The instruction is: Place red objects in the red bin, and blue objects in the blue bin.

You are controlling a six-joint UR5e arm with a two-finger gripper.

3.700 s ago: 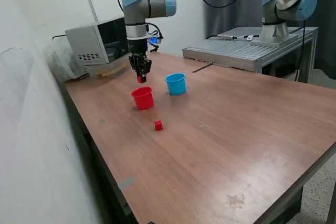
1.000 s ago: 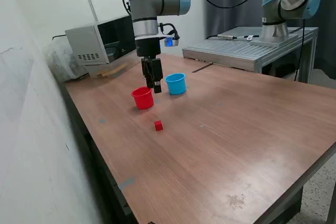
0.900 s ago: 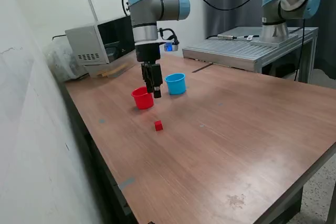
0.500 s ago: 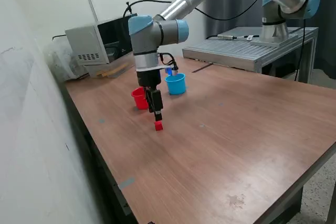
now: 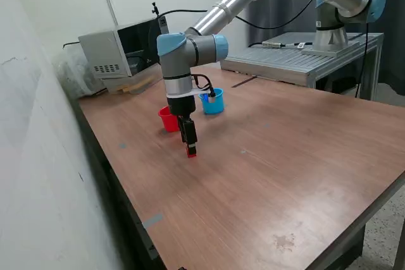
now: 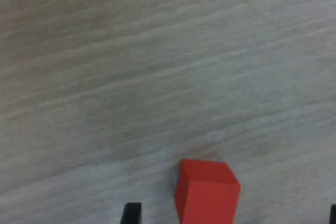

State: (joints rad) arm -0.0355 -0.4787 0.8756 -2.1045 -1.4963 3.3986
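I'm seeing one red cube [image 6: 206, 191] sitting between my claw's [image 5: 190, 150] wide-spread fingers, with one red cup [image 5: 167, 119] and one blue cup [image 5: 214, 103] standing behind.

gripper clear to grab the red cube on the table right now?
Probably yes. The gripper hangs straight above the red cube, and in the wrist view its open fingers stand either side of the cube with only bare table around. The red cup sits apart, behind the arm.

Nothing in either view is showing any readable writing, label, brand, number or sign.
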